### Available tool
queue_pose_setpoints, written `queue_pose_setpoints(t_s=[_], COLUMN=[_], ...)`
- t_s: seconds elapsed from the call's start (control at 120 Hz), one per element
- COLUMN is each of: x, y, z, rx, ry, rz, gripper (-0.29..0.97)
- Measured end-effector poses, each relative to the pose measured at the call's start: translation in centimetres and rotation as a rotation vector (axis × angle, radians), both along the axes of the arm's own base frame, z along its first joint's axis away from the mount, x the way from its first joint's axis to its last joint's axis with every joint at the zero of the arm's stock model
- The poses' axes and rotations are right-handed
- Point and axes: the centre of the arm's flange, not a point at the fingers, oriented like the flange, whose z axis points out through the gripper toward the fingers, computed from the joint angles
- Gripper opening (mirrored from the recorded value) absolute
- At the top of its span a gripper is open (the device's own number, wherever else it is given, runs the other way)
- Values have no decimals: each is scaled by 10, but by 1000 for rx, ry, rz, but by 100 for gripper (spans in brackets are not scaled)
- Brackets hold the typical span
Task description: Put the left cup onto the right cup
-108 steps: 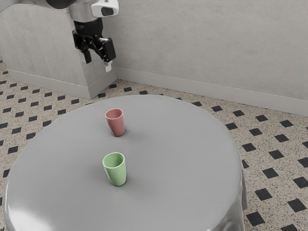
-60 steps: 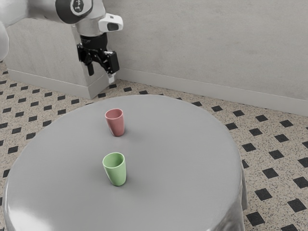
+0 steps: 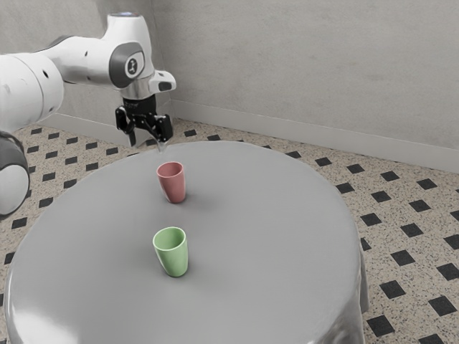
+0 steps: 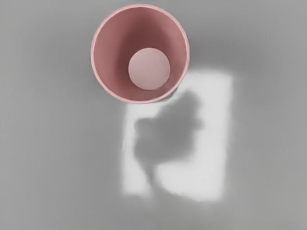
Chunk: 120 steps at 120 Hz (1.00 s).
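Note:
A pink cup (image 3: 171, 181) stands upright on the round grey table (image 3: 272, 236), toward its far side. A green cup (image 3: 171, 251) stands upright nearer the front, apart from the pink one. My black gripper (image 3: 147, 142) hangs open above the table's far edge, a little up and to the exterior view's left of the pink cup, holding nothing. In the wrist view I look straight down into the pink cup (image 4: 140, 52), and my hand's shadow (image 4: 165, 132) falls on the table beside it.
The table's edge (image 3: 143, 154) lies just below the gripper. A grey wall and a plinth (image 3: 86, 86) stand behind the arm. Checkered floor (image 3: 409, 208) surrounds the table.
My arm has come down, bringing the gripper from high above to just over the table's far edge near the pink cup. Both cups stayed put.

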Motion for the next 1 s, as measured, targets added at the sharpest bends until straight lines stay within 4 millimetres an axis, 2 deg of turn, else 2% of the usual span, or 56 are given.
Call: queue_pose_setpoints(t_s=[0.117,0.317,0.442,0.558,0.808,1.0], x=[6,10,19,29,50,56], y=[2,3,-10,-22,-24,-23], z=[-26,-50,-61,-70,-72,-89], rx=[-16,-46,-60,-67,-55,-67], ry=[-1,-26,-48,-67,-108,-99], rz=[11,29,15,2,-4,7], gripper=[66,66,66,66,66,66])
